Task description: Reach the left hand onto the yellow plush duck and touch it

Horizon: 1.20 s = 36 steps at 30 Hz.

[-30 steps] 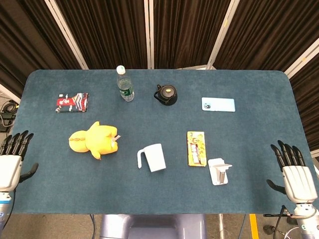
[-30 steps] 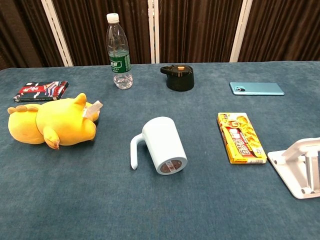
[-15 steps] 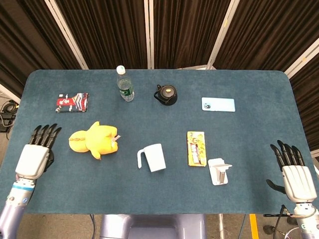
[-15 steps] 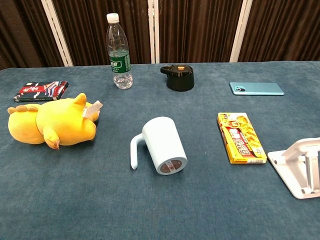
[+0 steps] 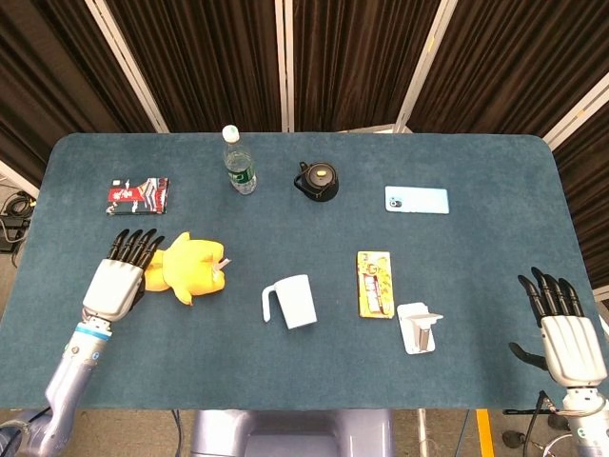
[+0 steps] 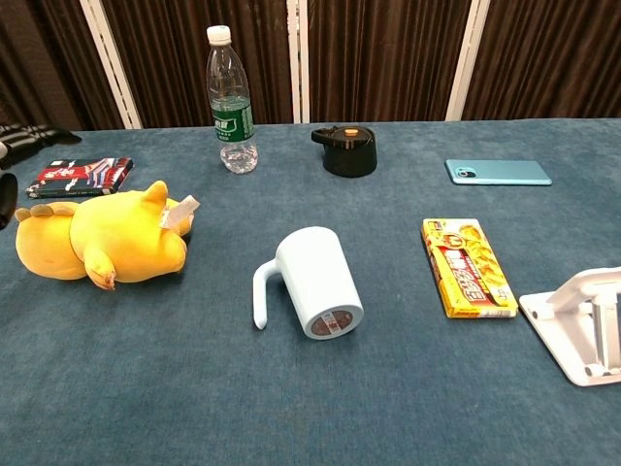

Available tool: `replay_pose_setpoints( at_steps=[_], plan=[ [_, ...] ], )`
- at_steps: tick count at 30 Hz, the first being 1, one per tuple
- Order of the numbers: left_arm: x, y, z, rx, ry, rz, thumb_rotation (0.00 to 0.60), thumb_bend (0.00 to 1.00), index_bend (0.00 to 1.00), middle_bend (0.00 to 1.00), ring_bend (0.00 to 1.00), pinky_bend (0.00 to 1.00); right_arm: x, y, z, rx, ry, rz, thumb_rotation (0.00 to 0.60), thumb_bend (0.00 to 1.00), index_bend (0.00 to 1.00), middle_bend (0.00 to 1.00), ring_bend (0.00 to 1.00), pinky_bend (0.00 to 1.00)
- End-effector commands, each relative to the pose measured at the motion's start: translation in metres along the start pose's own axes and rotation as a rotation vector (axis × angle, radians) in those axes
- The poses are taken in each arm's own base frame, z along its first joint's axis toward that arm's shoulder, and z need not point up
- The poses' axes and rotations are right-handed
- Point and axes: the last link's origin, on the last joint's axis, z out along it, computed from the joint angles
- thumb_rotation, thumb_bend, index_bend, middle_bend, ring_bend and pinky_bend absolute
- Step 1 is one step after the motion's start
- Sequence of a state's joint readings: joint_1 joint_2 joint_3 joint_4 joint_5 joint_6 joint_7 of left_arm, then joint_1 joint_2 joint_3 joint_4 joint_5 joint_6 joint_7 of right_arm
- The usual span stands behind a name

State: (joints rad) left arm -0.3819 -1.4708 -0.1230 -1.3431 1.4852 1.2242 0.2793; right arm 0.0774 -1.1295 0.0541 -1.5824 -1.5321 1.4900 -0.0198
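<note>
left hand (image 5: 120, 276) flat over yellow plush duck (image 5: 190, 267)

my blue table (image 5: 476, 314) carried the duck (image 5: 190, 266) at nine o'clock, mug (image 5: 295, 301) centre, bottle (image 5: 238, 162) at eleven, phone (image 5: 417, 200) at two.

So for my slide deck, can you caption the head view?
Left hand reaches the yellow plush duck beside a tipped mug; right hand waits open.
</note>
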Motion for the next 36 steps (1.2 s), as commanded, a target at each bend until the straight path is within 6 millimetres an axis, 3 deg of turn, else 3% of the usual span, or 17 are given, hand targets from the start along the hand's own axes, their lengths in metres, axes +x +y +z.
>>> replay_pose_setpoints(
  at_steps=[1, 23, 36],
  plan=[
    [-0.009, 0.002, 0.005, 0.009, -0.031, 0.007, 0.6, 1.0, 0.0, 0.0, 0.0, 0.0, 0.0, 0.0, 0.0, -0.001, 0.0, 0.003, 0.6, 0.03, 0.0, 0.0, 0.0, 0.0],
    [-0.042, 0.029, 0.036, 0.012, -0.107, -0.045, 0.6, 1.0, 0.0, 0.0, 0.0, 0.0, -0.003, 0.0, 0.001, 0.0, -0.017, 0.015, 0.6, 0.03, 0.0, 0.0, 0.0, 0.0],
    [-0.053, 0.06, 0.041, -0.018, -0.146, -0.08, 0.6, 1.0, 0.0, 0.0, 0.0, 0.0, -0.003, -0.002, 0.0, 0.006, -0.026, 0.024, 0.6, 0.03, 0.0, 0.0, 0.0, 0.0]
  ],
)
